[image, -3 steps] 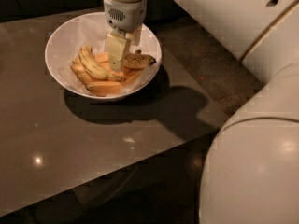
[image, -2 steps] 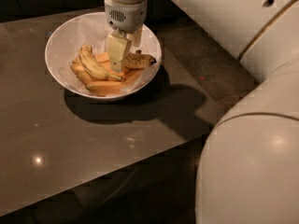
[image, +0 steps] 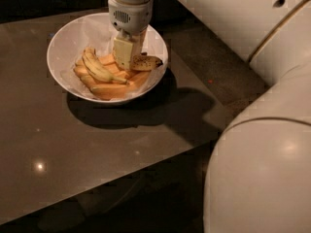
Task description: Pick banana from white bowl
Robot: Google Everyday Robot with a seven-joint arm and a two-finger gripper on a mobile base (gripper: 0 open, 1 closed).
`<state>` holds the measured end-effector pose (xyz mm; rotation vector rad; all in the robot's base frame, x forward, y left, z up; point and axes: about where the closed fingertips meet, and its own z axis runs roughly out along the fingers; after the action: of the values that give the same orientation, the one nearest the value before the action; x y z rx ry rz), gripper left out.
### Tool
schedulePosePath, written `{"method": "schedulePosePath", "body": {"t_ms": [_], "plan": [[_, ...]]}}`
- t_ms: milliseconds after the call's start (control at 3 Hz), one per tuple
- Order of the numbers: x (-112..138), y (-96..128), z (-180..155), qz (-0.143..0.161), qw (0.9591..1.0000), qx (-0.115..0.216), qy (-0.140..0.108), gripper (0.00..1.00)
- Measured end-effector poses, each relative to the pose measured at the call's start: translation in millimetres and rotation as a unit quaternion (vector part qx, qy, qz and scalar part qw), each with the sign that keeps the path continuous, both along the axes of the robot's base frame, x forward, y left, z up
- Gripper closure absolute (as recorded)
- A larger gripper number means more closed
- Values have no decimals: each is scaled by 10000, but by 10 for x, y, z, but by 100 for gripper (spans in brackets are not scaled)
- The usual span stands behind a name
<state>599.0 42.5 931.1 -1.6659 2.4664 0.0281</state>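
Note:
The white bowl [image: 63,42] stands on the dark table at the back left and holds bananas and melon slices. The banana [image: 146,62], freckled brown with a dark tip, lies at the bowl's right side with its end sticking out to the right. My gripper [image: 125,57] reaches straight down into the bowl and sits right against the left part of this banana, hiding that part. Smoother orange melon slices and a paler curved banana [image: 99,69] lie to the left and in front of the gripper.
The glossy dark table [image: 97,149] runs forward and left of the bowl, with its edge falling off at the front right. My large white arm [image: 262,130] fills the right side of the view.

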Motion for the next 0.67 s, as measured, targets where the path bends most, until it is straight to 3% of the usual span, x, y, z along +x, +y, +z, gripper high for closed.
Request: {"method": "schedulePosePath", "body": {"t_ms": [333,667], "plan": [[0,1,0,0,10000,1,-1,96],[35,52,22,46,9999,103,-127,100]]}}
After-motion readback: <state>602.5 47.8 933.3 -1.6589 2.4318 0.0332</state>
